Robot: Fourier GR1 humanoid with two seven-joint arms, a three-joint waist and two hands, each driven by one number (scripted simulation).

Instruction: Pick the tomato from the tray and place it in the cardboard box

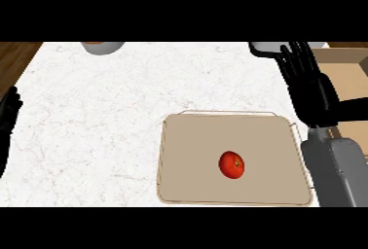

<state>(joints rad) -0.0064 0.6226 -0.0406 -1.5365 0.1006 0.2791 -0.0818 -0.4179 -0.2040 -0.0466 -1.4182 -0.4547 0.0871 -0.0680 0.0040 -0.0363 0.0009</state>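
Red tomato (pixel 231 164) is lying on the tray (pixel 194 146); the right hand (pixel 310 87) is hovering beside the box (pixel 352 78), fingers spread straight.

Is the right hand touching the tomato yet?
Apart. The head view shows the right hand open beyond the tray's far right corner, with bare tray between it and the tomato.

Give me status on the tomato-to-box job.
Done: nothing; the tomato sits on the tray. In hand: nothing; the right hand, fingers straight, is beyond the tray beside the cardboard box. Left: grasp, carry, place.
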